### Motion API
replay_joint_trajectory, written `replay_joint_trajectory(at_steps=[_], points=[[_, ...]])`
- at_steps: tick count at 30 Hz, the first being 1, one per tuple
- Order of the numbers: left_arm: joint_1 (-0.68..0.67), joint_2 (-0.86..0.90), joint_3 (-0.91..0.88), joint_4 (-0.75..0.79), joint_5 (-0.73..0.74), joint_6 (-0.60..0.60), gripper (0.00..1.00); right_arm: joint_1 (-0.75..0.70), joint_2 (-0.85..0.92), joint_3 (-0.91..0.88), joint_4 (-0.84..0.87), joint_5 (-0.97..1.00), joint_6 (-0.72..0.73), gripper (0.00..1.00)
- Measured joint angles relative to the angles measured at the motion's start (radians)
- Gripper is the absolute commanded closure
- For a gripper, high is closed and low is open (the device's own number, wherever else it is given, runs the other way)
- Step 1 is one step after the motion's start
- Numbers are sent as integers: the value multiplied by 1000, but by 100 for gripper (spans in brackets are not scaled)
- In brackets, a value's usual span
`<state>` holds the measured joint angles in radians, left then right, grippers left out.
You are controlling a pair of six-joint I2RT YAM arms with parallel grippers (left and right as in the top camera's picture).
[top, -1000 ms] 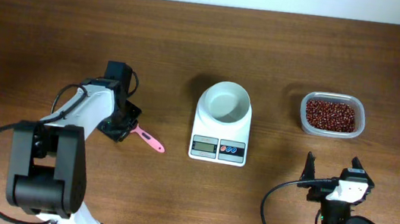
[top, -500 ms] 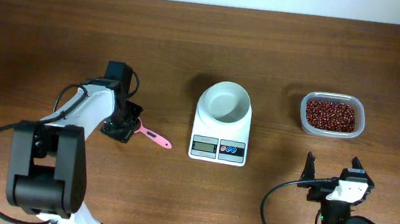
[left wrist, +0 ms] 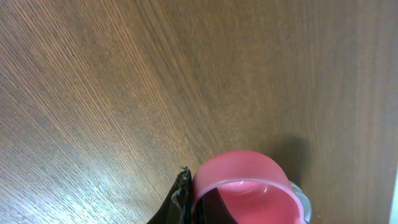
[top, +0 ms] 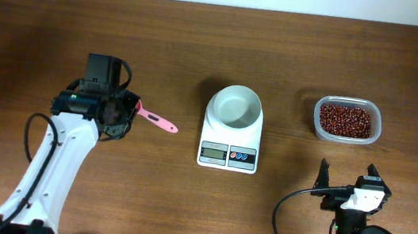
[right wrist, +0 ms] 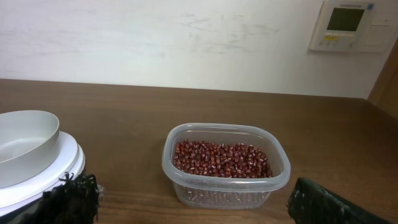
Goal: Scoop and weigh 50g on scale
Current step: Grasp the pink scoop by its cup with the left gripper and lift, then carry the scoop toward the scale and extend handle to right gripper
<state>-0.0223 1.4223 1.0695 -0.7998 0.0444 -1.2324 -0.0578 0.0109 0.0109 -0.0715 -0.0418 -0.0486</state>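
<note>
Left gripper point(top: 131, 110) is clamped on the cup end of the pink scoop point(top: 159, 122), well left of the scale point(top: 208, 133), with the scoop's handle pointing toward the scale. The scoop is off the table point(top: 202, 44). Scale sits mid-table, its white bowl point(top: 235, 107) on top and empty; the display is too small to read. Right of the scale, well apart from it, is the clear tub point(top: 316, 118), full of red beans point(top: 345, 119). Right gripper point(top: 347, 175) is parked right of the scale and nearer the front edge than the tub, jaws wide, holding nothing. Progress, as I judge it: only the pickup of the scoop is done; nothing has been scooped, no beans are in the bowl, so carrying the scoop past the scale to the tub, scooping, tipping into the bowl and checking the weight are all left. Overhead view gives the whole layout and the cup-end grip. Left wrist view shows just the scoop's cup point(left wrist: 245, 180) close up over bare wood, no beans in it. Right wrist view shows the tub side-on with the bean level, and the bowl rim at its left edge, neither readable from above.
</note>
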Motion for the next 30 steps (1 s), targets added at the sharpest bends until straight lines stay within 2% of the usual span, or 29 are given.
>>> replay_joint_trajectory(at_steps=[6,20,30], points=[[0,-8,0,-52,0,-18,100,0,0,0,0,0,0,1],[0,-8,0,-56,16,-31,100,0,0,0,0,0,0,1],[0,-8,0,-165,100,-130,100,0,0,0,0,0,0,1]])
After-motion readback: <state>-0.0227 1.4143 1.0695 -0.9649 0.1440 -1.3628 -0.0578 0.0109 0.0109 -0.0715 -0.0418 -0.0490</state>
